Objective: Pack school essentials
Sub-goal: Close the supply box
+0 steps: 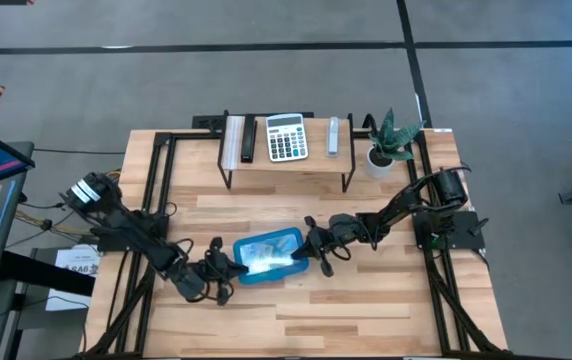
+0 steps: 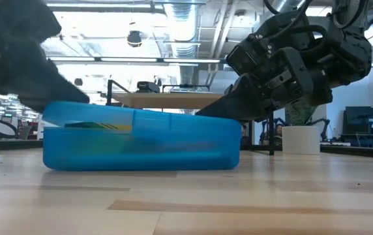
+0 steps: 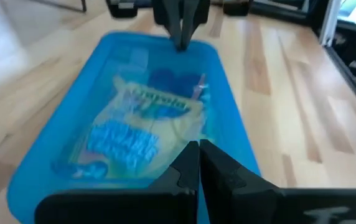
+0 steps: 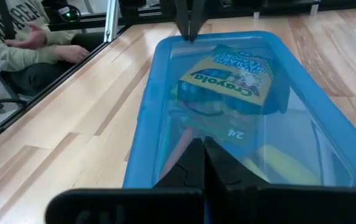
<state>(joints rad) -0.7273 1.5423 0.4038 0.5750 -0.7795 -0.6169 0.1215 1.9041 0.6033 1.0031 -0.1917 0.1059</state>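
- Case (image 1: 271,255): translucent blue, lid on, lying flat near the middle of the worktop (image 1: 366,310), pressed between both arms at its two short ends.
- Left gripper (image 3: 198,149): fingers clenched together, tips against the case's near end, grasping nothing.
- Right gripper (image 4: 198,148): fingers likewise pinched tight, tips on the opposite end.
- Judgement: closed tips serve as pushers, bracing the lid down or seating it; packing looks nearly done.
- Crayon box (image 4: 234,78): inside the case, under the lid, between the two sets of fingers, touched by neither.
- Calculator (image 1: 286,137): on the shelf at the far edge, well apart.
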